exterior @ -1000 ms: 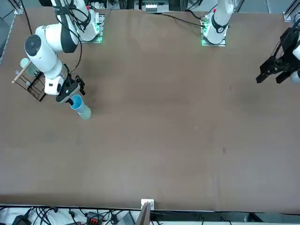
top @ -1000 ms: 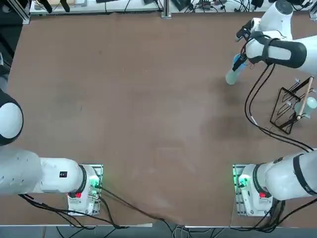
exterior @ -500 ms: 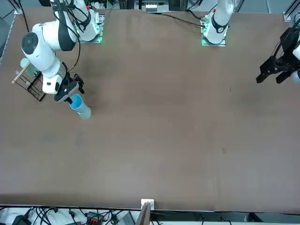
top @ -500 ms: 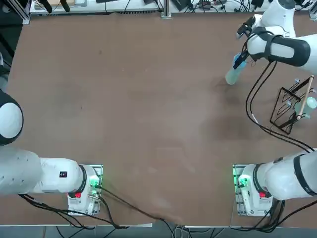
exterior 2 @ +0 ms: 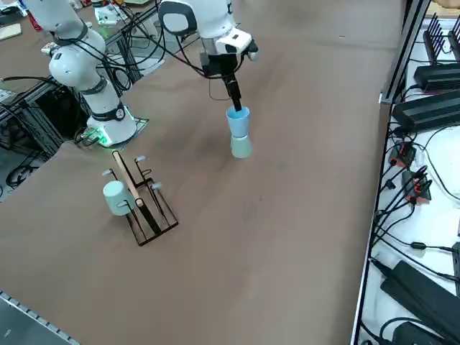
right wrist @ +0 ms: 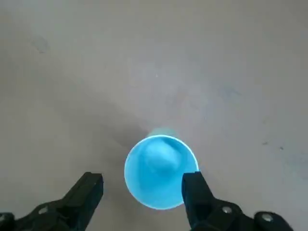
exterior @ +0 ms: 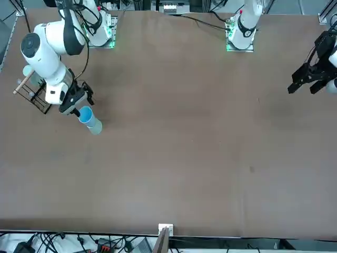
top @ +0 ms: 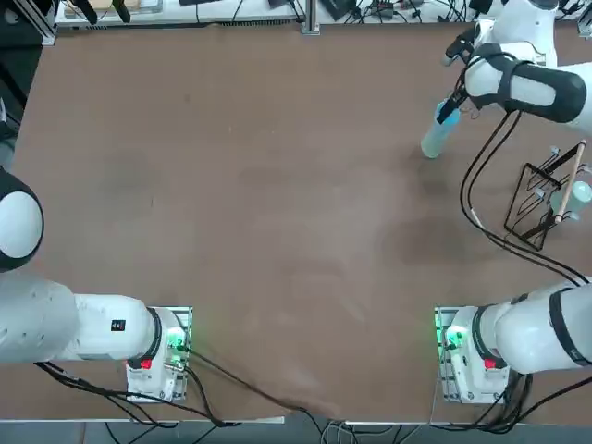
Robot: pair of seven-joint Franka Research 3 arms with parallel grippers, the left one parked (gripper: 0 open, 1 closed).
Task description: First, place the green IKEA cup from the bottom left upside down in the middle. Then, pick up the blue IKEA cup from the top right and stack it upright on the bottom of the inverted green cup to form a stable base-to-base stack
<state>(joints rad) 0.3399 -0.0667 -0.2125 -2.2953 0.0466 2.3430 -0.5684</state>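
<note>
Since a second ago the right gripper [exterior: 75, 103] has been lifting off the stack almost straight up, while both cups are staying exactly where they were. Nearest the robot's side, the arm's base is sitting at about five o'clock in the top view, and the arm is reaching out to roughly one o'clock on the table [top: 259, 203]. There the green IKEA cup [exterior 2: 241, 146] is standing inverted, mouth down on the wood, its long axis vertical. On its upturned base the blue IKEA cup [exterior 2: 238, 121] is resting upright, mouth facing up, axis also vertical and in line with the green one, so the two are meeting base to base. In the wrist view the blue cup's open rim is showing as a full circle with a thin crescent of green peeking from behind it. The gripper's fingers [right wrist: 86, 190] are spread as wide as they go, hanging just above the blue rim, gripping nothing. A wire rack [top: 541, 203] holding a wooden stick is standing at three o'clock, well apart from the stack.
</note>
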